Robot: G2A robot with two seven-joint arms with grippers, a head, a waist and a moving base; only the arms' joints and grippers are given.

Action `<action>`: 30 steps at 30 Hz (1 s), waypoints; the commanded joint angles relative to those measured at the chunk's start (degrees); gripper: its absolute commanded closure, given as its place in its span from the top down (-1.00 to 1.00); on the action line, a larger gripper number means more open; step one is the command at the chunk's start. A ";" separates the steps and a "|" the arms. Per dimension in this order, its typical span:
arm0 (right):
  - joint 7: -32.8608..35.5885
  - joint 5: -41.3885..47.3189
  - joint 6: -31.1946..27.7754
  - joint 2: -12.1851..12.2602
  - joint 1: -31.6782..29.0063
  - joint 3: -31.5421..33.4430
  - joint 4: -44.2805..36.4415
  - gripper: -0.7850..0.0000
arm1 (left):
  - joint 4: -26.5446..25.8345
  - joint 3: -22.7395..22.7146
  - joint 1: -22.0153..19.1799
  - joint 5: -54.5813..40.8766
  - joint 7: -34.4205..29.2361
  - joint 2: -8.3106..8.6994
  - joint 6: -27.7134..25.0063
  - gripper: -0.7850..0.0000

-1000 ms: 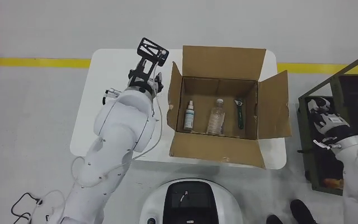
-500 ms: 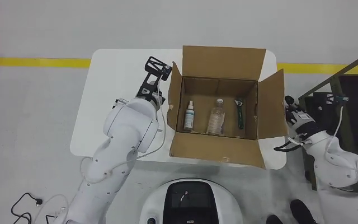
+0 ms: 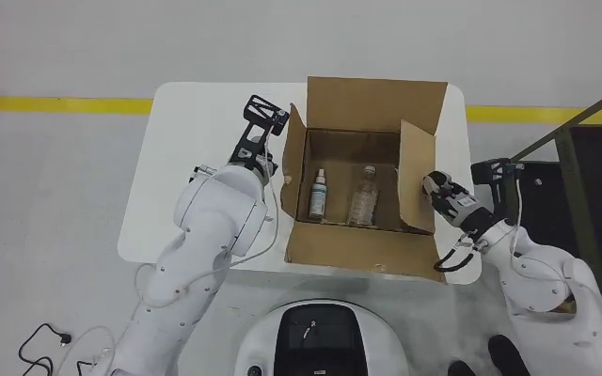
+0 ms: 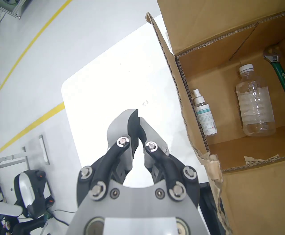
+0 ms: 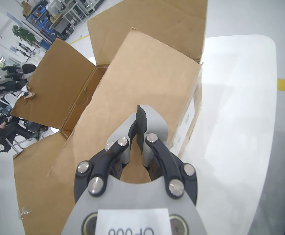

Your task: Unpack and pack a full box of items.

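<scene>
The box (image 3: 362,252) stands open from above over the spray bottle (image 3: 319,195) and water bottle (image 3: 363,195), with a gap between them. Its right flap (image 3: 415,179) leans inward — a wall between the opening and the right claw (image 5: 141,110) just outside it. The left flap (image 3: 294,150) stands between the left claw (image 4: 136,115) and the opening; the table (image 3: 188,141) stretches away on that claw's far side.

Smooth pale grey floor (image 3: 94,47) is stretching everywhere, with a yellow line (image 3: 75,104) running across it behind the white round-cornered table (image 3: 188,169). A dark green cart (image 3: 585,179) is sitting off the table's right end, and a black cable (image 3: 60,337) is trailing on the floor. Way back, shelving (image 5: 71,7) and potted plants (image 5: 22,33) are standing in bright, even light.
</scene>
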 commanded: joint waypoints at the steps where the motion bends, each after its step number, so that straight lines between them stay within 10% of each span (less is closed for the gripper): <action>1: 0.30 -0.17 -0.08 -0.02 0.63 -0.88 0.20 -1.00 | 0.00 0.00 0.00 0.00 0.00 0.00 0.00 -1.00; 15: 3.98 -2.18 3.19 0.19 3.35 -2.36 0.47 -1.00 | 0.38 0.51 3.19 -4.38 4.69 -0.23 -2.82 -1.00; 30: 2.90 -1.73 7.92 1.07 -0.48 9.60 -0.15 -1.00 | 11.25 10.54 -4.39 -14.59 13.69 -3.39 -4.68 -1.00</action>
